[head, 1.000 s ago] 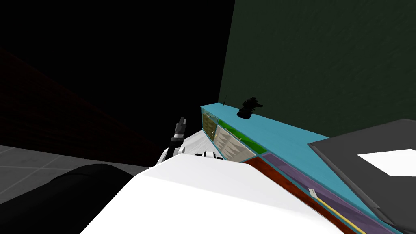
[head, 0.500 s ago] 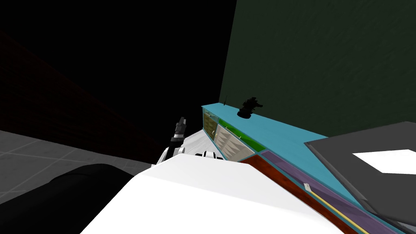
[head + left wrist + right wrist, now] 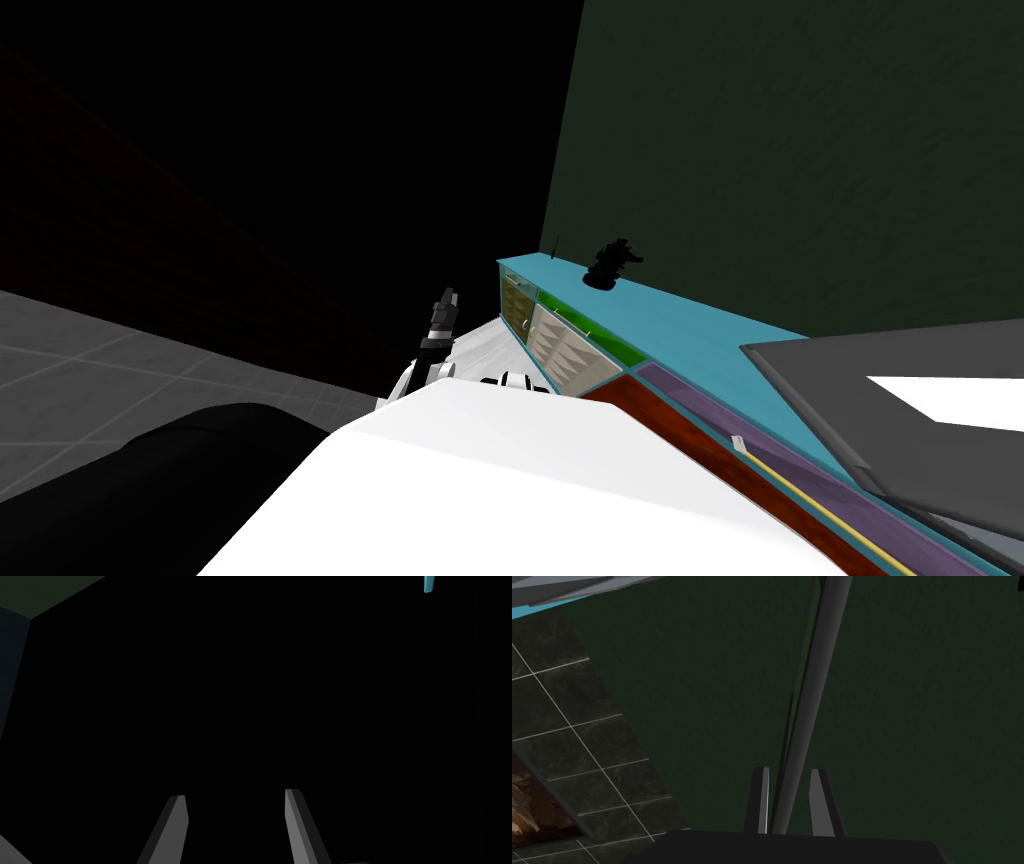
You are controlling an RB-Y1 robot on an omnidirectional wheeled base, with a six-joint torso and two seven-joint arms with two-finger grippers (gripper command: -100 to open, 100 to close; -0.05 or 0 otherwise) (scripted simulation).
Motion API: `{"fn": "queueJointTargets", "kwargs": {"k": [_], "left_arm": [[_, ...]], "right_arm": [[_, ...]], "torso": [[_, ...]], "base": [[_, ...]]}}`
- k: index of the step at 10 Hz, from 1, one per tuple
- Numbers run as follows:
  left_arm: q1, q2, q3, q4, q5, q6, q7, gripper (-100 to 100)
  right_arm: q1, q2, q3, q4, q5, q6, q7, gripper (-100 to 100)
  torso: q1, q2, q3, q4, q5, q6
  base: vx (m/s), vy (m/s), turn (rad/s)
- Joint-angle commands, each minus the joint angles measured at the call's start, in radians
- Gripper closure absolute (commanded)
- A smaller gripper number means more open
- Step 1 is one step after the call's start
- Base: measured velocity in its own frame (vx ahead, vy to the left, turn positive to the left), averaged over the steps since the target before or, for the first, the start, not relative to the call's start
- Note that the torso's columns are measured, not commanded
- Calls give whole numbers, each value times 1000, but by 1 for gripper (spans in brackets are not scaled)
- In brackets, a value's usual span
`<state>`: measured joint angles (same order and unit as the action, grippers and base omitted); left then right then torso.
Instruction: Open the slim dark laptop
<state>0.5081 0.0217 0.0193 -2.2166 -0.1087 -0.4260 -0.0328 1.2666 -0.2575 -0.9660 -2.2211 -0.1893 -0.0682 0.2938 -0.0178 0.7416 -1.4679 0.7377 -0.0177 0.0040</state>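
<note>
My right jaws stand open around the thin grey lid edge of the laptop (image 3: 811, 701), which runs up between them against the dark green wall (image 3: 922, 701). The laptop lies at the right end of the teal counter (image 3: 690, 330), its lid lifted a little. Farther along, well apart from it, stands a small black figurine (image 3: 610, 265), with glass-fronted doors (image 3: 560, 350) below. My left jaws stand apart, empty, facing a black area (image 3: 300, 676).

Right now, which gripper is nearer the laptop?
Right. The right gripper is open around the laptop's lid edge; the left gripper hangs open past the far end of the cabinet, well clear.
</note>
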Motion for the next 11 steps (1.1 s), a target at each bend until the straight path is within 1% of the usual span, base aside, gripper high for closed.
{"fn": "queueJointTargets", "kwargs": {"k": [1, 2, 3, 5, 6, 9, 10, 11], "left_arm": [[0, 0, 0, 0, 0, 0, 0, 0], [0, 0, 0, 0, 0, 0, 0, 0], [0, 0, 0, 0, 0, 0, 0, 0], [0, 0, 0, 0, 0, 0, 0, 0], [0, 0, 0, 0, 0, 0, 0, 0], [0, 0, 0, 0, 0, 0, 0, 0], [0, 0, 0, 0, 0, 0, 0, 0], [0, 0, 0, 0, 0, 0, 0, 0]], "right_arm": [[-37, 4, 41, 60, -24, -3, -40, 100], [-31, -9, 16, 38, -22, -4, -32, 100], [-79, -3, 41, 80, -35, -16, -59, 100], [-123, 4, 68, 120, -46, -26, -82, 100], [-123, 4, 68, 120, -46, -26, -82, 100], [-189, 16, 109, 179, -64, -39, -116, 100], [-149, 11, 68, 129, -80, -25, -119, -100], [-133, 10, 58, 110, -90, -17, -125, -100]], "torso": [[1, 0, 0, 0, 0, 0], [1, 0, 0, 0, -1, 0], [5, -2, -3, 0, 4, -1], [9, -5, -4, -2, 4, -4], [10, -6, -4, -2, 4, -5], [13, -8, -7, -3, 6, -7], [15, -8, -6, -3, 6, -7], [16, -7, -8, -2, 13, -5]], "base": [[-75, -10, 28], [-30, -2, 18], [-30, -4, 22], [-63, -11, 9], [-43, -7, 4], [-41, -1, 7], [-11, -13, -27], [23, -22, -41]]}}
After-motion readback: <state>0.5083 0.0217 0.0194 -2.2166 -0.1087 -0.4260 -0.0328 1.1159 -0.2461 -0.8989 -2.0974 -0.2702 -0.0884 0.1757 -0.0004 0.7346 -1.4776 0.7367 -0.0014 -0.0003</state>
